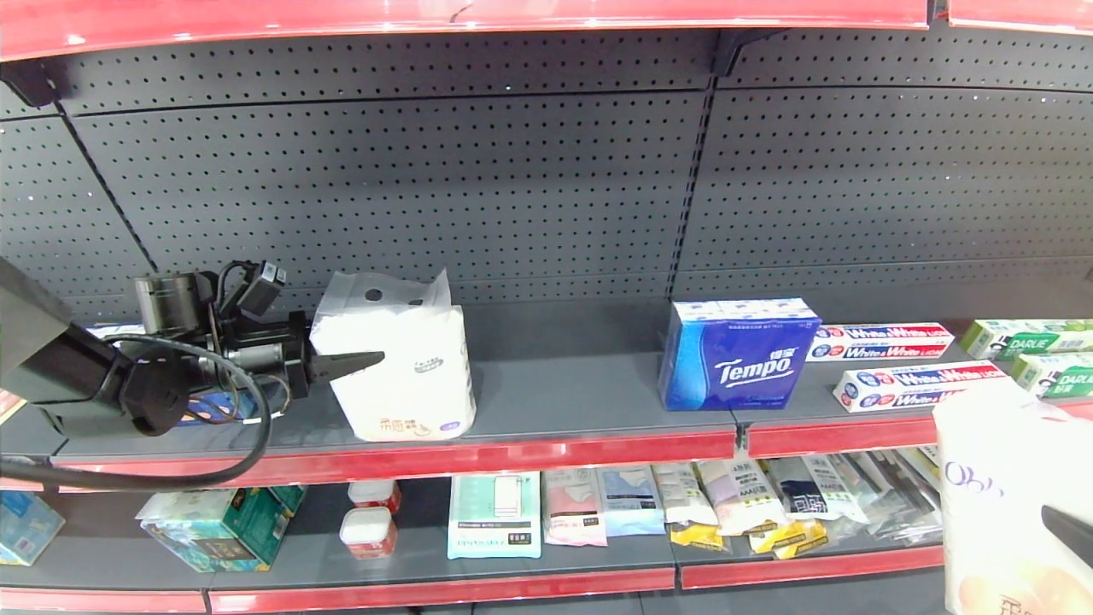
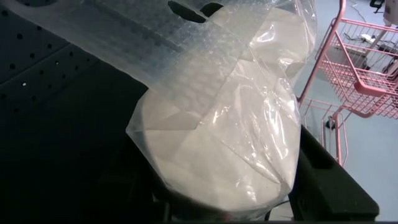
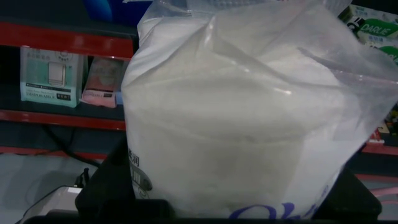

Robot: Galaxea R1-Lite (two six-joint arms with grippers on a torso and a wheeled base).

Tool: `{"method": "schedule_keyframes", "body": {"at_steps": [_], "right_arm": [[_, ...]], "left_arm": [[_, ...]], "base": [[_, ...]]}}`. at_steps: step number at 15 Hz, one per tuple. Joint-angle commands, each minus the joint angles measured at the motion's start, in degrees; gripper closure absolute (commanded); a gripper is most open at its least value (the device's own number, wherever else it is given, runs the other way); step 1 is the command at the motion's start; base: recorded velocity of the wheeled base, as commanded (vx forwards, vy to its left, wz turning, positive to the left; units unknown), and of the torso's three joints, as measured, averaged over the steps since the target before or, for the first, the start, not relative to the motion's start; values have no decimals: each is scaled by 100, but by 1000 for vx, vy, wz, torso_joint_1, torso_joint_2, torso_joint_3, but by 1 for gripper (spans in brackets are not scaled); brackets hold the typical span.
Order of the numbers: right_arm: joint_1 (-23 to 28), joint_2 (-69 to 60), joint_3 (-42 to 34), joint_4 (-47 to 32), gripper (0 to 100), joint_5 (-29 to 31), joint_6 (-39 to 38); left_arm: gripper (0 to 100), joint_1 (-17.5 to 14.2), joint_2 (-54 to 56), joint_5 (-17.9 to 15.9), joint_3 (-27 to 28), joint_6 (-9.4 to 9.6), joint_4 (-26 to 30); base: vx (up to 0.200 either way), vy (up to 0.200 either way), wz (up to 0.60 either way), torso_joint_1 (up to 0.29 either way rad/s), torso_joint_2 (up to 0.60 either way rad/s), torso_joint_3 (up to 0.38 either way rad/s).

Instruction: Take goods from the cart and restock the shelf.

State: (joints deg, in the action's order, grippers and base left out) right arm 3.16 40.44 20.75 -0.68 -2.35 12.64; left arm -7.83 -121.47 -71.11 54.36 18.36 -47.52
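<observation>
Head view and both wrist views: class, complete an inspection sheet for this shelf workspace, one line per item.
Surface: grey shelf, red front edge.
Job's things: left roll pack upright on the shelf; right roll pack held off the shelf, low on the right.
Clutter: blue tissue pack, toothpaste boxes, green boxes toward the shelf's right.
Grippers: left gripper shut on left roll pack; right gripper shut on right roll pack.
Cables: black cable loops below the left arm.
Surroundings: pegboard behind; lower shelf with packets; pink cart.

Blue tissue pack (image 1: 736,353) beside white toothpaste boxes (image 1: 918,385), green boxes (image 1: 1029,337) farther right, flat packets (image 1: 574,504) lying lower down
</observation>
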Motion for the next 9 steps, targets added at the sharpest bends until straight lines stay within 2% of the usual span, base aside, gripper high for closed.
{"method": "schedule_keyframes", "body": {"at_steps": [1, 9], "right_arm": [[1, -1, -1, -2, 100, -2, 1], [1, -1, -1, -2, 100, -2, 1]], "left_arm": [[100, -8, -26, 0, -4, 1, -3], [100, 27, -158, -44, -39, -34, -188]], "base": [[0, 0, 0, 0, 0, 0], [0, 0, 0, 0, 0, 0]]}}
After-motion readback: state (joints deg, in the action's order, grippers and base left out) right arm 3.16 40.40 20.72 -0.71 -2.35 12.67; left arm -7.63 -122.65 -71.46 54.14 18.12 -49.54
